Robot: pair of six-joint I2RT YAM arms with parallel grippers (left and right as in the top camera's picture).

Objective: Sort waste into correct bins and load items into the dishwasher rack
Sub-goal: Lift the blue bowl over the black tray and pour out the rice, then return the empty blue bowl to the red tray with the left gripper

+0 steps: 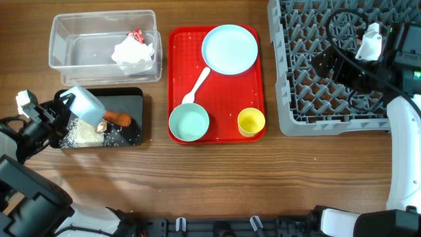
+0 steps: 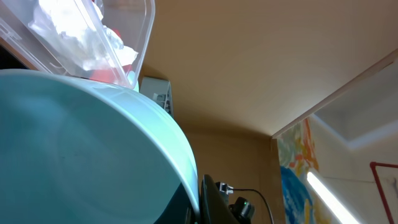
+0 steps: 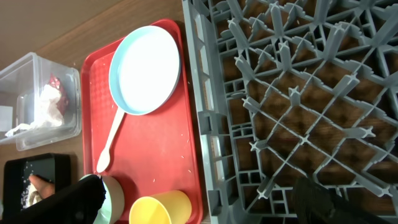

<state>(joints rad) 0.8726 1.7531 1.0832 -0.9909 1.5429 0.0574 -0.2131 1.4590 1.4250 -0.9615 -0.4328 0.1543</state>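
My left gripper (image 1: 69, 105) is shut on the rim of the pale blue-white bowl (image 1: 87, 104), holding it tipped over the black tray (image 1: 135, 95). The bowl fills the lower left of the left wrist view (image 2: 81, 149). In the tray lie white rice grains (image 1: 82, 135), an orange carrot (image 1: 120, 119) and a brown lump (image 1: 102, 128). The clear tub (image 1: 59, 39) holds crumpled napkins (image 1: 131, 52) and a red wrapper (image 1: 136, 35). My right gripper (image 1: 329, 62) is open and empty above the grey rack (image 1: 289, 99).
A red tray (image 1: 253, 79) holds the pale blue plate (image 1: 229, 49), white spoon (image 1: 197, 85), mint bowl (image 1: 189, 123) and yellow cup (image 1: 250, 122). The right wrist view shows the plate (image 3: 146, 68), cup (image 3: 155, 208) and rack (image 3: 292, 93).
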